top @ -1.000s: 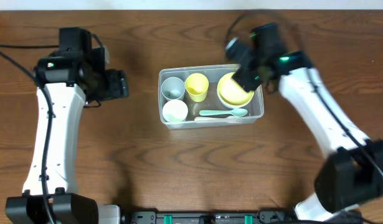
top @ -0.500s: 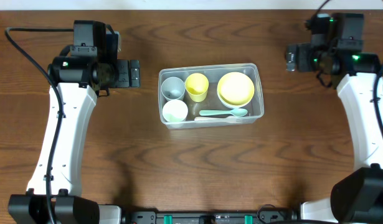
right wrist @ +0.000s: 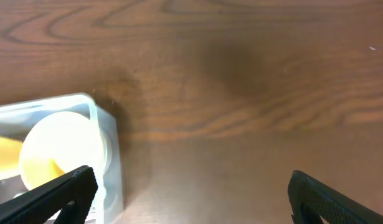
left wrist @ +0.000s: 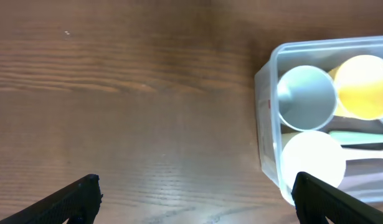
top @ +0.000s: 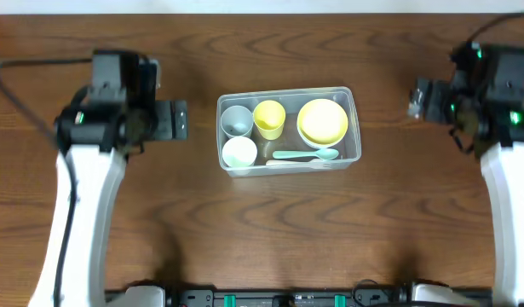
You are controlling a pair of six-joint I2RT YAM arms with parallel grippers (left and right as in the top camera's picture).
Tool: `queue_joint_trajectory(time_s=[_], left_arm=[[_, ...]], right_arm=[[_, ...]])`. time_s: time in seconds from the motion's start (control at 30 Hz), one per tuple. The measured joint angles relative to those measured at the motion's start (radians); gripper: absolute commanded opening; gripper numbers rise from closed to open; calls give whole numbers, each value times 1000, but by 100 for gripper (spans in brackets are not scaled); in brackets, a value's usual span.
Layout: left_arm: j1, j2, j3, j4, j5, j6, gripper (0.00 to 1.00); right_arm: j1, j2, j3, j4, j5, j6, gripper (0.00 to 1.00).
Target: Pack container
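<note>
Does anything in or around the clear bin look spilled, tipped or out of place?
Nothing stands out. The container sits square on the table, with three cups upright, the yellow bowl and teal spoon inside, nothing spilled.

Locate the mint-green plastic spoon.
Overhead, the spoon lies inside the clear plastic rectangular container, below the round yellow bowl, right of the white cup.

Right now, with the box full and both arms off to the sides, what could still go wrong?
Two guesses. The yellow bowl sits stacked on a white bowl at the right end of the container, so it may ride high. The spoon lies loose inside, so a bump from the left gripper or right gripper, both open, could shift things.
</note>
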Motion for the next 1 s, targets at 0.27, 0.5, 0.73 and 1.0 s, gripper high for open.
queue_joint_trajectory(time_s=[0.27,0.5,0.73,1.0], left_arm=[[0,-388,-328,156,-3,-11,98],[0,-741,-622,174,-3,-66,98],[0,-845,-701,193,-3,-98,98],[0,-845,-702,193,-3,-109,98]], right_arm=[[1,-321,-341,76,32,42,99],[6,-663,-594,86,42,98,99],[6,-843,-670,58,45,115,99],[6,-844,-673,-6,45,119,99]])
